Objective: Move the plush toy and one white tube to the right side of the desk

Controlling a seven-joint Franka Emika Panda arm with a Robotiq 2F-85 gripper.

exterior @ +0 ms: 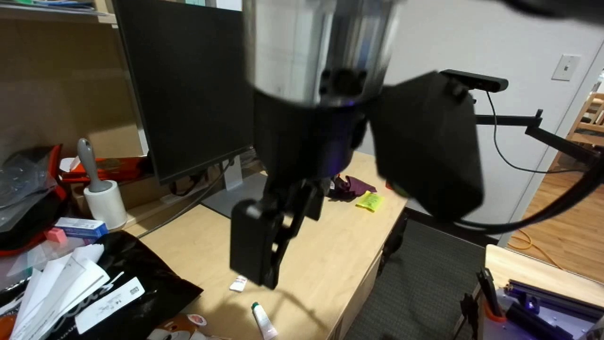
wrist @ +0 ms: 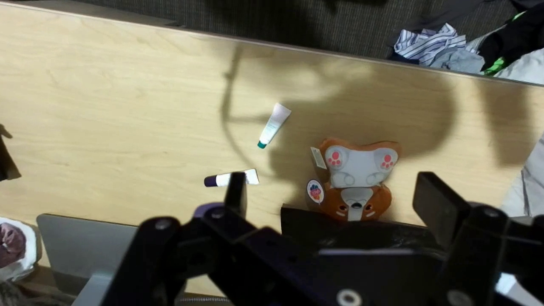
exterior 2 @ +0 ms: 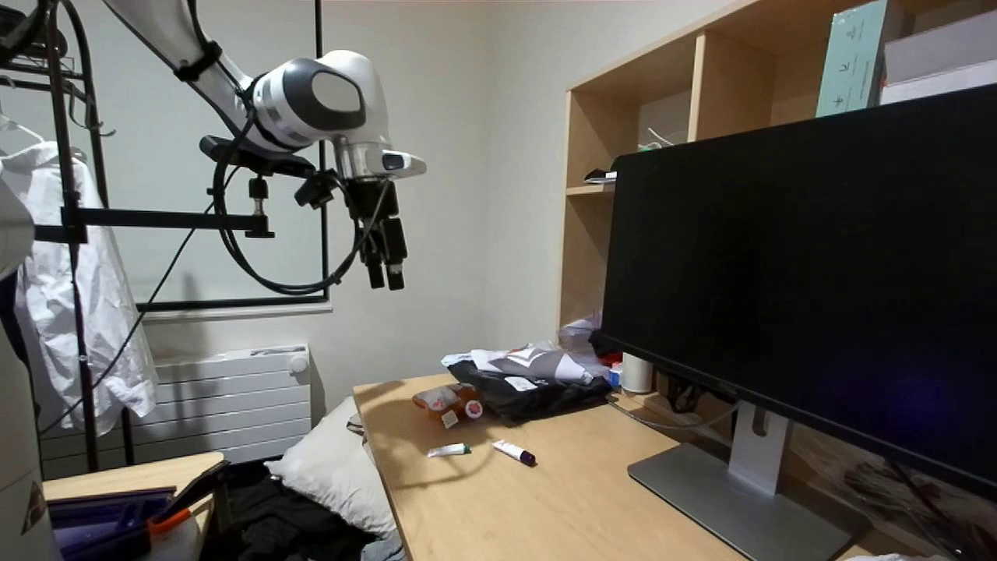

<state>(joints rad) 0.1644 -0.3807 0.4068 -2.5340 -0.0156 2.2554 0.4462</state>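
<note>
The claw (wrist: 331, 193) has jaws apart; below lies the brown plush animal (wrist: 358, 176), head-to-feet axis across their closing line.

Smooth wooden desk (wrist: 161, 110), glossy bag (exterior: 158, 274).

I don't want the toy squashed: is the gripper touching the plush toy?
Apart: in an exterior view, the gripper hangs well above the plush toy, with wall showing between them.
</note>
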